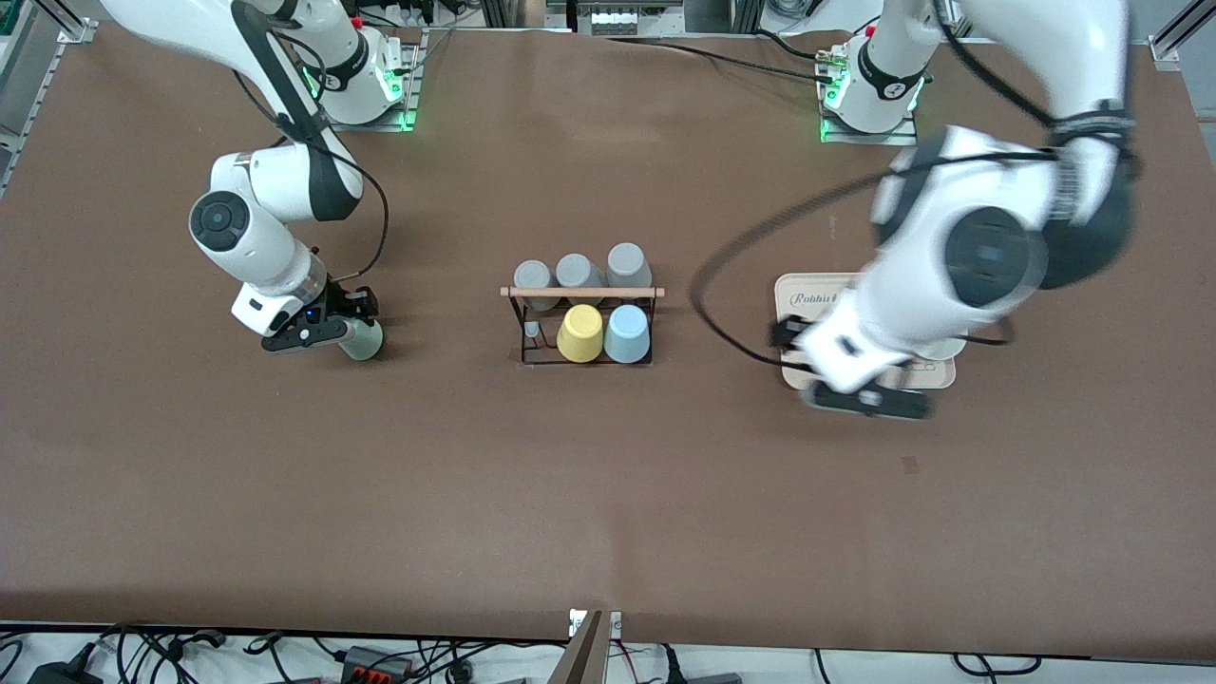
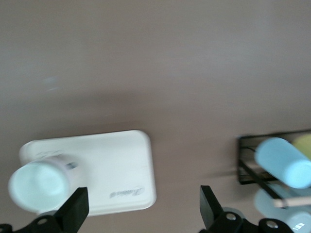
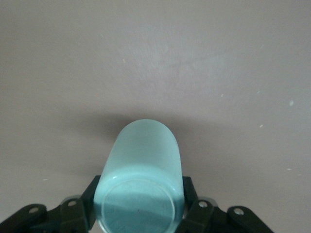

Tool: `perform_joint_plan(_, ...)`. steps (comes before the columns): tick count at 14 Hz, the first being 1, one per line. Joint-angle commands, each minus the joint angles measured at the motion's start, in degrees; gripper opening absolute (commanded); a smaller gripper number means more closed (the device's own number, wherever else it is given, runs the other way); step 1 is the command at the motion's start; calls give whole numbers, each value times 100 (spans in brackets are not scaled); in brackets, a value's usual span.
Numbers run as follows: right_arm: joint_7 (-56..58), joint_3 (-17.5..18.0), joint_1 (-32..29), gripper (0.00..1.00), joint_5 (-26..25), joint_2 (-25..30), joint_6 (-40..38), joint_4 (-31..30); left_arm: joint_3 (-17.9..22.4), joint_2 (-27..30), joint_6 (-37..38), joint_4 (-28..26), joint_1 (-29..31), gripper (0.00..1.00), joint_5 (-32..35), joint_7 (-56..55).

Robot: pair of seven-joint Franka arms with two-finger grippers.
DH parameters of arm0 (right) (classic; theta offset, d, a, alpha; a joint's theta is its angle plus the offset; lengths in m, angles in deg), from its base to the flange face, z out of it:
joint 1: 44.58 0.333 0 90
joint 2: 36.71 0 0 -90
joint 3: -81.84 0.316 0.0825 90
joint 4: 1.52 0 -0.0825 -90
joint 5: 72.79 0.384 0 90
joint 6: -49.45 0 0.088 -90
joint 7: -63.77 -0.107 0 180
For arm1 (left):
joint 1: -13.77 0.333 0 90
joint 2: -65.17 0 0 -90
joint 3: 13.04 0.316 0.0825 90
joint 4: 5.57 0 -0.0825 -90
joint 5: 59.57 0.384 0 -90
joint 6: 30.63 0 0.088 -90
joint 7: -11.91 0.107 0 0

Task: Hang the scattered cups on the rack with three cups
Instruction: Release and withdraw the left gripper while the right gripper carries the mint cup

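The rack (image 1: 581, 292) stands mid-table with three grey cups, a yellow cup (image 1: 580, 333) and the light blue cup (image 1: 627, 333) on it. My right gripper (image 1: 353, 332) is shut on the pale sage green cup (image 1: 367, 344), low over the table toward the right arm's end. In the right wrist view the cup (image 3: 142, 160) sits between the gripper's (image 3: 141, 206) fingers, base toward the camera. My left gripper (image 1: 866, 399) is open and empty over the cream tray (image 1: 807, 294). In the left wrist view this gripper (image 2: 142, 209) hangs over the tray's corner (image 2: 121, 165); the rack (image 2: 247, 167) and light blue cup (image 2: 283, 162) show farther off.
A pale whitish cup (image 2: 40, 185) stands mouth-up on the cream tray, mostly hidden under the left arm in the front view (image 1: 942, 350). The rack has a free peg (image 1: 532, 330) beside the yellow cup. Bare brown table surrounds the rack.
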Motion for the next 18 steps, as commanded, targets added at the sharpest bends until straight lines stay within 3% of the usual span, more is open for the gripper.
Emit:
perform_joint_plan(1,-405,-11,223,20,45,500,-1081,530,-71,313,220,-176,492,100,84,-49)
perform_joint_plan(5,-1748,-11,829,20,45,317,-2499,1936,52,823,176,-527,879,100,137,83)
perform_joint_plan(9,-3357,-11,1567,20,81,-105,-2580,2815,-475,1455,150,-1141,1917,100,163,520)
perform_joint_plan(13,-4475,-11,2148,20,72,-895,-2580,3879,-467,2291,-228,-2232,1953,100,392,883)
perform_joint_plan(18,-4933,-20,2561,20,2,-1328,-2518,4215,-467,2397,-237,-2250,1953,100,392,1252)
